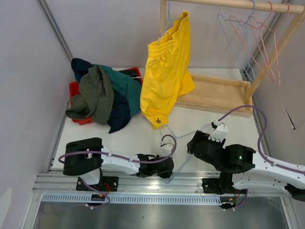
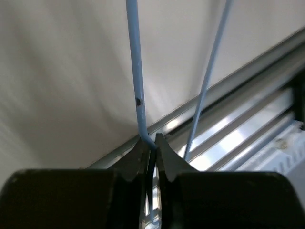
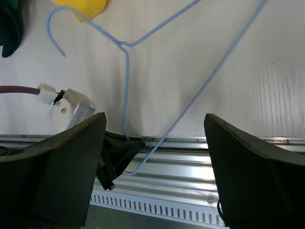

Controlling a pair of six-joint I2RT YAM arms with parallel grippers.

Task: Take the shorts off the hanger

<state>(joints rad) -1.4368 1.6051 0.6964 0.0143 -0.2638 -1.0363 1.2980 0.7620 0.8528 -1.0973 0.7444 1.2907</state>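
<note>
The yellow shorts [image 1: 167, 71] hang at the left end of the wooden rack, their hem reaching the table; a corner of them shows in the right wrist view [image 3: 83, 7]. Olive, teal and navy shorts [image 1: 102, 95] lie heaped at the back left. A bare blue wire hanger [image 1: 183, 137] lies flat by the table's near edge. My left gripper [image 2: 151, 140] is shut on the hanger [image 2: 135, 71] at a bent corner, over the metal rail [image 1: 167, 168]. The right gripper [image 3: 155, 119] hovers open above the hanger [image 3: 126, 86], nothing between its fingers.
A red basket [image 1: 74, 90] sits under the heap of shorts. The wooden rack base [image 1: 214, 93] lies at the back right, with several empty blue and pink hangers [image 1: 257, 43] on its rail. A ribbed metal rail [image 3: 200, 176] runs along the near edge.
</note>
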